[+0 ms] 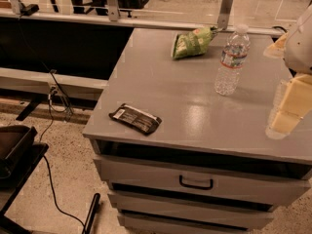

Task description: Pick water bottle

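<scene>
Gripper (288, 107) hangs right of water bottle (232, 60) — seemingly apart.

Cabinet top (185, 106), water bottle (232, 62), bag (191, 43), packet (135, 118), claw (285, 113) right

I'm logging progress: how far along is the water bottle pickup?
Done: nothing yet; the water bottle stands upright on the gray cabinet top, untouched. In hand: the gripper hovers near the picture's right edge, apart from it. Left: reaching, grasping, lifting.

One water bottle (232, 62), two snack packets (191, 43) (135, 118), one gripper (286, 113) at right
</scene>
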